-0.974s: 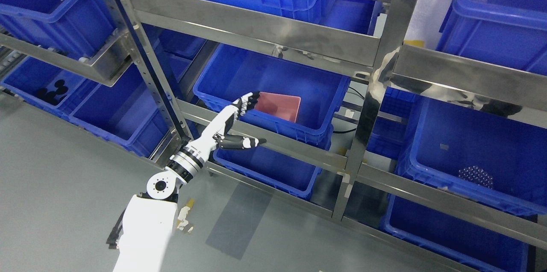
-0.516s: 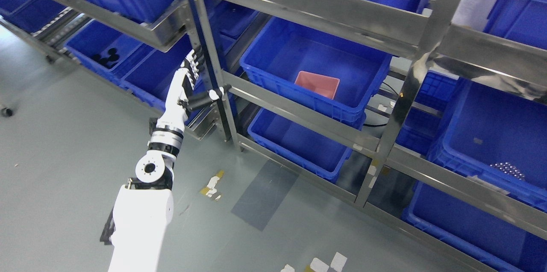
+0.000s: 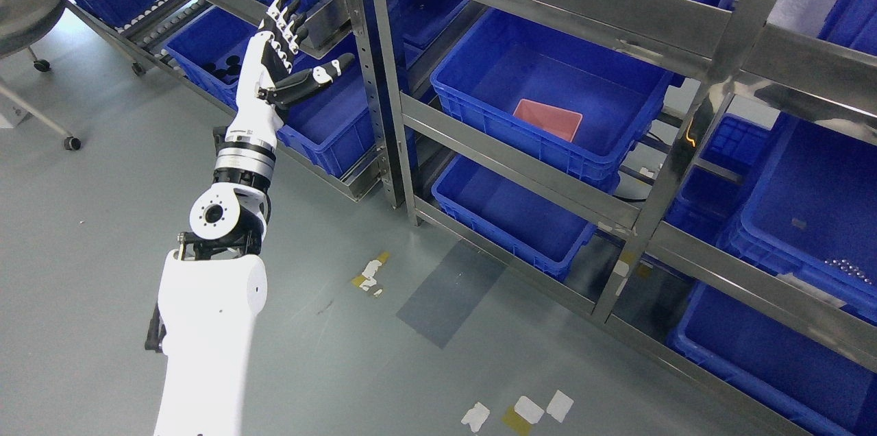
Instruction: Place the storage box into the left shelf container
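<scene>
A small pink storage box [image 3: 547, 119] lies inside a blue shelf container [image 3: 479, 59] on the middle level of the steel rack, near the container's front right. My left hand [image 3: 291, 45] is raised well to the left of that container, in front of the neighbouring rack, with its fingers spread and thumb out, holding nothing. The white left arm [image 3: 205, 312] rises from the bottom left. The right arm does not show.
Steel uprights [image 3: 384, 79] and rails [image 3: 521, 172] frame several blue bins above, below and to the right. A bin at the left holds black parts [image 3: 223, 69]. A chair base with castors [image 3: 41, 66] stands at the far left. Tape scraps [image 3: 370, 270] lie on the grey floor.
The camera has swung, shifting the rack rightward in the picture. My left hand has drawn back from the pink box in the container, moved left and up, and stands open and empty.
</scene>
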Available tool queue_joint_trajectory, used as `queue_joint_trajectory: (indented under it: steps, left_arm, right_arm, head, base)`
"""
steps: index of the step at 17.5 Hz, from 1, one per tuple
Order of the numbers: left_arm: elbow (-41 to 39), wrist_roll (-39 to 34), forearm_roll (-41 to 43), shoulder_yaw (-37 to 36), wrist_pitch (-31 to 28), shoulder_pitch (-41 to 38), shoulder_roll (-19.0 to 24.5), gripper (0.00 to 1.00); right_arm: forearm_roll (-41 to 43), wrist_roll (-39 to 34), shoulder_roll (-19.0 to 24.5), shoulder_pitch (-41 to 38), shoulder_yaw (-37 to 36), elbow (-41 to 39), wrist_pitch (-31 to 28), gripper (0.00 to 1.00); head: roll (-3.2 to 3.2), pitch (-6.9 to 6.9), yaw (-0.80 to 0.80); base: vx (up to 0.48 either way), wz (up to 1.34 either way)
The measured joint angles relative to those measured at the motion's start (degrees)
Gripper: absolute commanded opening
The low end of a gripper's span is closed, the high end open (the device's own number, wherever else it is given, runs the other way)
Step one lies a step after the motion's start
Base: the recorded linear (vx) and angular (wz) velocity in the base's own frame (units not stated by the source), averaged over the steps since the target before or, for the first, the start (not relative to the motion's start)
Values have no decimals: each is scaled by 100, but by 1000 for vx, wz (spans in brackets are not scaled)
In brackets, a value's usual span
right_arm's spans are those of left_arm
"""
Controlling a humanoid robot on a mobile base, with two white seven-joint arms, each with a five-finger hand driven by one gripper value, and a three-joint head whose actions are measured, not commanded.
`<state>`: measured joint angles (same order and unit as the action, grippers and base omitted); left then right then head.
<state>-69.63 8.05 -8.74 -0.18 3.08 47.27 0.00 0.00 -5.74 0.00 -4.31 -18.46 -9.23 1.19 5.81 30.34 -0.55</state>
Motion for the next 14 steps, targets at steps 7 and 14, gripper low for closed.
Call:
queue_joint_trajectory:
  steps: [7,14]
  left_arm:
    - [-552,37,-133,-54,-109,-217,0,99]
    - [-793,44,-163,-180,-120,-354,0,100]
  right_arm:
    - [0,-2,0,0,0,0,-2,100]
    - [0,-2,0,0,0,0,-3,100]
  head:
    - [0,0,0]
    - [0,0,0]
  base:
    - [19,-34]
    - [0,0]
